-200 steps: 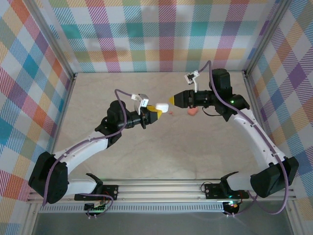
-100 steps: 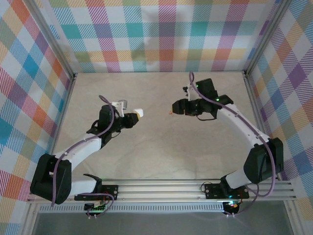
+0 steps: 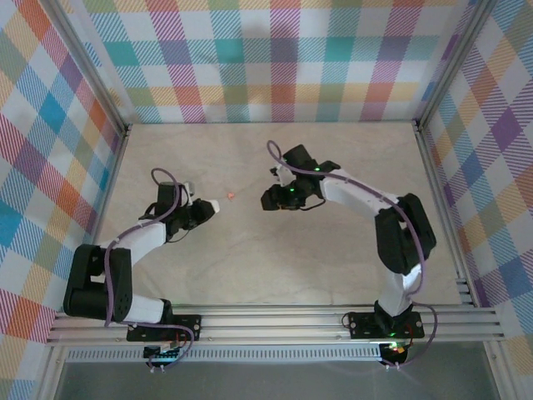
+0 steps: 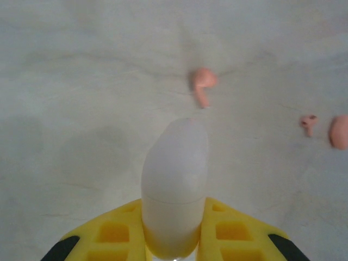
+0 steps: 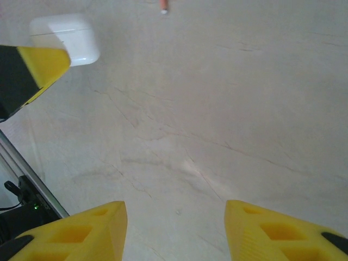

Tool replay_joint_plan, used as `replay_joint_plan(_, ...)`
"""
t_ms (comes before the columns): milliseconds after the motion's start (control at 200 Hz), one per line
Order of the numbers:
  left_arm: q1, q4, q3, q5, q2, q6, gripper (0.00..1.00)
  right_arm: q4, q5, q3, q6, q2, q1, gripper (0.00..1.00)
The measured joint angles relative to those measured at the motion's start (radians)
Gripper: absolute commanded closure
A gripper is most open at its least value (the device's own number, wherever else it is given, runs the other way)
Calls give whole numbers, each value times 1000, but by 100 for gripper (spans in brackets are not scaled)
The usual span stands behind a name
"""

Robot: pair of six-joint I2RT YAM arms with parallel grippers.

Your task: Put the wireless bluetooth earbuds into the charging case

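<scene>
Left claw [image 3: 206, 208]: over the left half of the desk [image 3: 333, 267], about midway between the near and far edges. It is clamped on a white case [image 3: 214, 204]. In the wrist view the left claw [image 4: 173, 205] has its yellow fingers [image 4: 117, 231] pressed against both sides of the case [image 4: 175, 174]. The rounded end of the case projects forward of the fingertips. A seam runs across the case near the grip, and the lid looks closed.

Right claw [image 3: 268, 200]: near the desk centre, pointing toward the left claw and apart from it. In its own view the right claw [image 5: 174, 209] stands partly open with bare desk between the fingers and nothing in its grip. The case [image 5: 65, 38] shows ahead of it and to the left, with one left-claw finger [image 5: 41, 62] against its side.

Earbuds: one pink earbud [image 3: 231, 196] lies loose on the desk just beyond the tip of the case, not touching it. The left wrist view shows this earbud [image 4: 202, 84] with its stem pointing back toward the case. A second earbud [image 4: 308, 124], also pink, lies further to the right. Beside it is a pink piece [image 4: 340, 131] cut off by the frame edge, which cannot be identified. The right wrist view shows the earbud [image 5: 164, 6] to the right of the case.

No earbud is seated in the case.
</scene>
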Motion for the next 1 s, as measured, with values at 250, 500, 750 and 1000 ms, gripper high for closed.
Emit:
replay_joint_plan(250, 73, -37, 6, 17, 77, -4, 100, -1, 0, 120, 3, 106, 40, 48)
replay_joint_plan(500, 75, -60, 41, 12, 108, 10, 59, -85, 63, 243, -47, 122, -13, 44)
replay_joint_plan(750, 75, -157, 59, -58, 81, 45, 44, -164, 145, 265, -95, 122, -203, 41)
replay_joint_plan(1000, 75, -225, 108, -98, -26, 87, 42, -246, 260, 319, -155, 173, -357, 38)
